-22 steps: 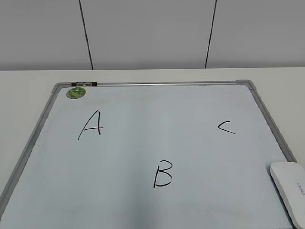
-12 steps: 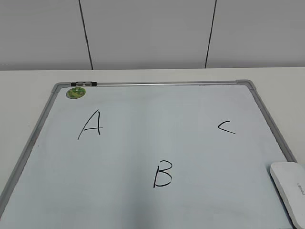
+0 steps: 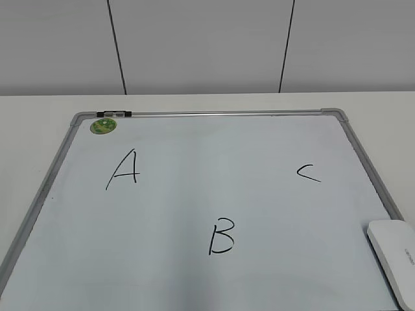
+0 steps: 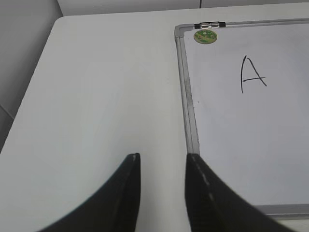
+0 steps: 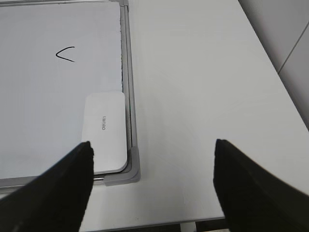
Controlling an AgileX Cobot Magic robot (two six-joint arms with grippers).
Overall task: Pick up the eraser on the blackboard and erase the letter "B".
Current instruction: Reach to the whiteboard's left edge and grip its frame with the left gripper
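On the smooth whiteboard (image 3: 194,194), the flat rounded eraser (image 3: 393,256) lies.

— What can be read on the pale blue-white board with the grey metal frame (image 3: 337,116)?
— Three black handwritten capitals are found there: "A" (image 3: 124,170), "B" (image 3: 221,236) and "C" (image 3: 308,172).
— And on the flat white plastic eraser (image 5: 103,132)?
— Small grey lettering (image 5: 102,123) is printed there; "deli" can just be made out.
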